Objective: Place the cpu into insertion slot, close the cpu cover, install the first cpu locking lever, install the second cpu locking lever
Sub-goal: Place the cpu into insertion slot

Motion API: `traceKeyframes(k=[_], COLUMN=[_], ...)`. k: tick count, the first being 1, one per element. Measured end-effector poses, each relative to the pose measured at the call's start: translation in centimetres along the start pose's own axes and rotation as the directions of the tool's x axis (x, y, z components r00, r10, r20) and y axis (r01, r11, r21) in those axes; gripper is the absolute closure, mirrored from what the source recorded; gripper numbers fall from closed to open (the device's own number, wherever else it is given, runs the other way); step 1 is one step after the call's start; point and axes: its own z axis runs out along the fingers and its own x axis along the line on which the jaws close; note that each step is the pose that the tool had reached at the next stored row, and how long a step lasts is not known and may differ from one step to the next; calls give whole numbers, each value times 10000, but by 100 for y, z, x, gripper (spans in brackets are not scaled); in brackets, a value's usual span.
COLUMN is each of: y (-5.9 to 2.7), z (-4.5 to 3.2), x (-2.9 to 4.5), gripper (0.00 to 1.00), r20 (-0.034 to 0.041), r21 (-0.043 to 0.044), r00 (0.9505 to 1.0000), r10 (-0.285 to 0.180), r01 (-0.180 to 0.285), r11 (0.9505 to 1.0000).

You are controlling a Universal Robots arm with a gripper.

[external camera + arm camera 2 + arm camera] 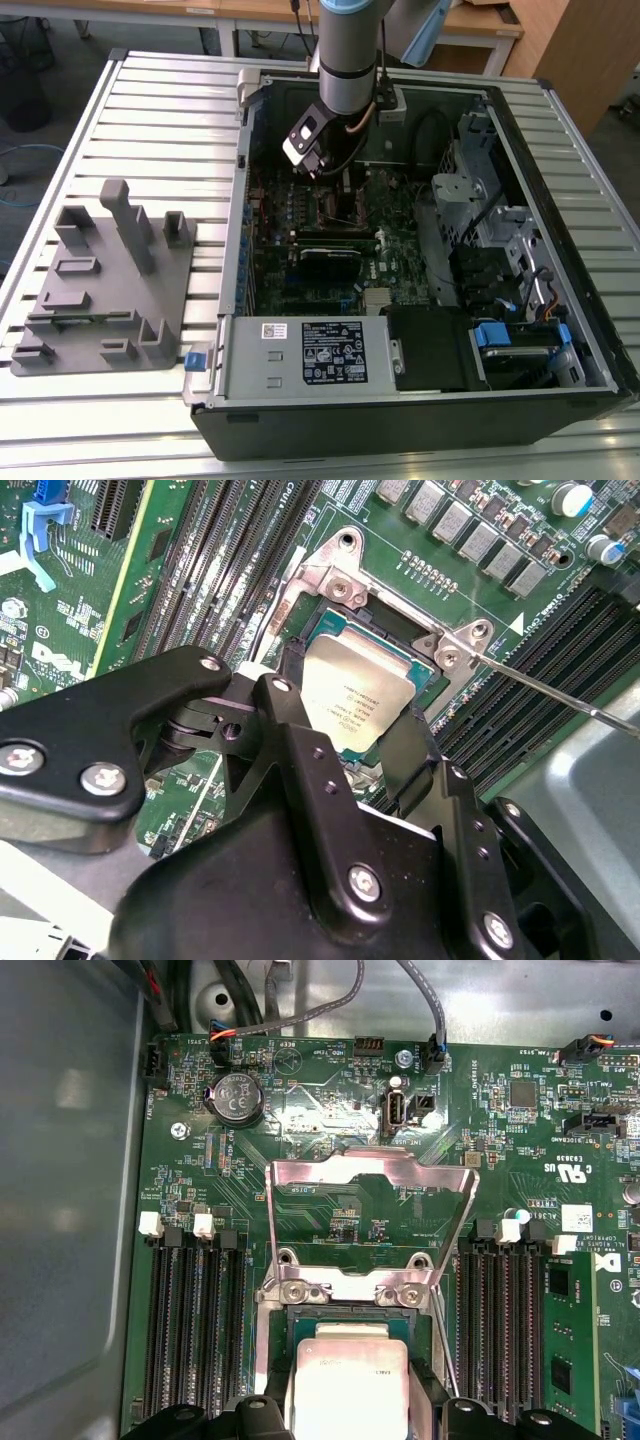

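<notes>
One end effector [345,725] clamps the printed cpu [357,692] over the insertion slot [345,622], cpu cover [320,1170] raised.

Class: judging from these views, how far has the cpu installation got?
Done: the cpu has been brought to the insertion slot. In hand: the gripper sits around it. Left: the cpu cover stands open, and a locking lever is unlatched beside the slot.

Fine print stands on the cpu [355,695], the motherboard [200,1175] and the power-supply label [335,355], none surely legible.
</notes>
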Motion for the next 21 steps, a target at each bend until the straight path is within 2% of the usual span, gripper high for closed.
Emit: traceKeyframes(k=[21], y=[0], z=[2], x=[0], gripper=[46], r20=[0], r21=[0], r00=[10000], r10=[0], r01=[0], r11=[10000])
